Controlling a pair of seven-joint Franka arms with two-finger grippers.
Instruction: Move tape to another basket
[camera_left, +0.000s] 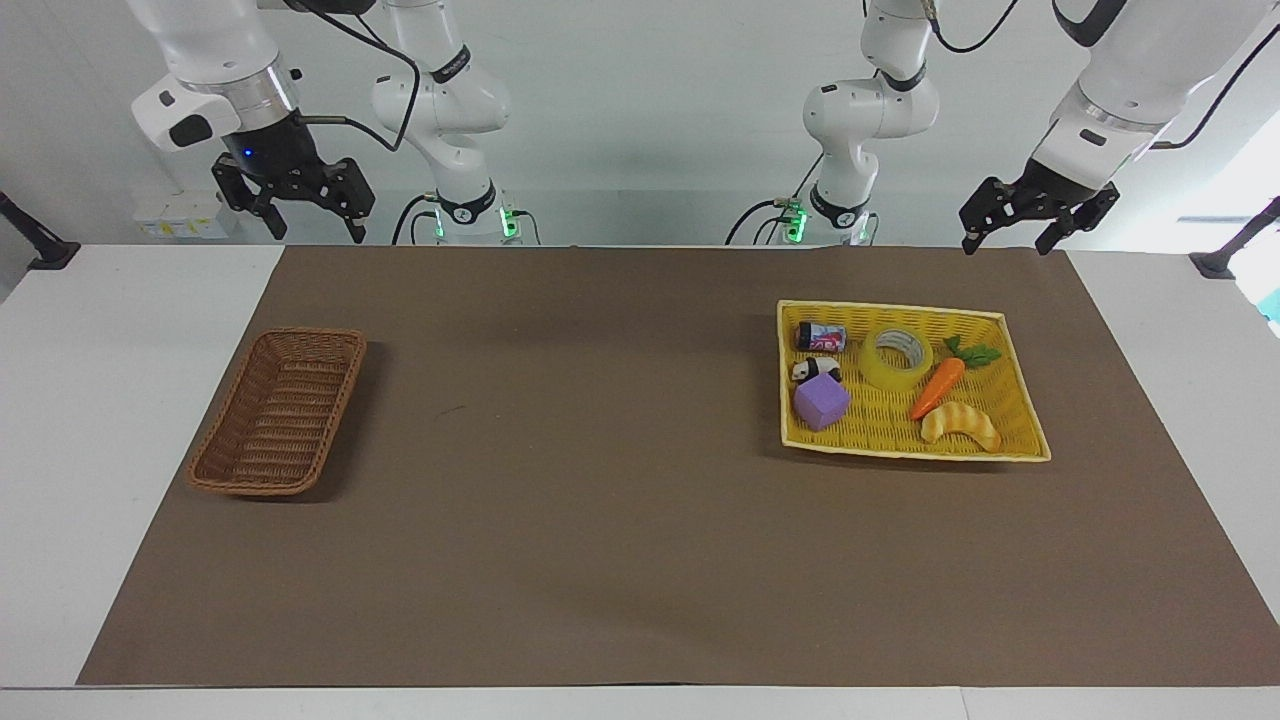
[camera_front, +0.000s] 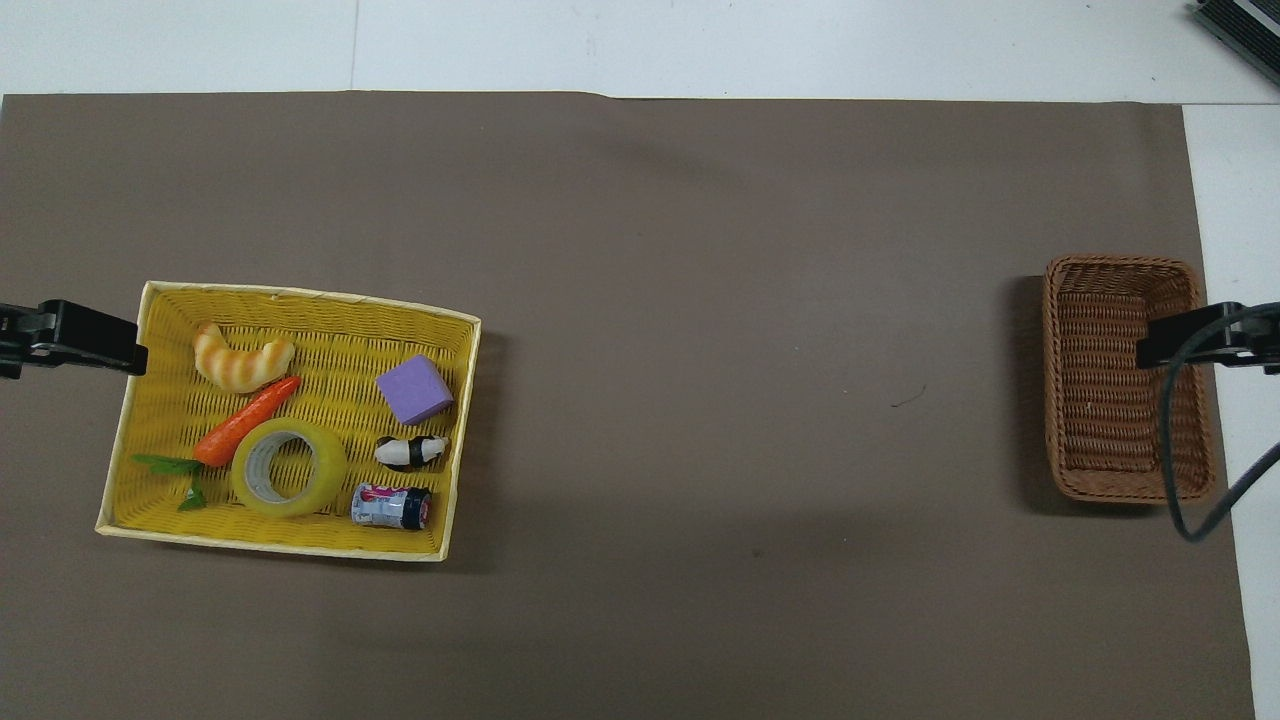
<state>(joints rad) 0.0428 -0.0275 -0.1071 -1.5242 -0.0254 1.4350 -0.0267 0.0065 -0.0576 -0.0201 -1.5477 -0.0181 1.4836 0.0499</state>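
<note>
The tape (camera_left: 897, 358) (camera_front: 288, 467), a yellow translucent roll, lies flat with its hole up in the yellow tray (camera_left: 900, 308) (camera_front: 300, 293), between a small can and a toy carrot. The brown wicker basket (camera_left: 300, 336) (camera_front: 1120, 263) stands empty toward the right arm's end of the table. My left gripper (camera_left: 1005, 245) hangs open in the air over the tray's end of the mat, near the tray and apart from the tape. My right gripper (camera_left: 315, 232) hangs open and raised at the basket's end of the table. Neither gripper holds anything.
The tray also holds a purple cube (camera_left: 822, 403), a carrot (camera_left: 938, 388), a croissant (camera_left: 960, 425), a small can (camera_left: 821, 336) and a black-and-white toy (camera_left: 816, 369). A brown mat (camera_left: 600, 480) covers the table between the tray and the basket.
</note>
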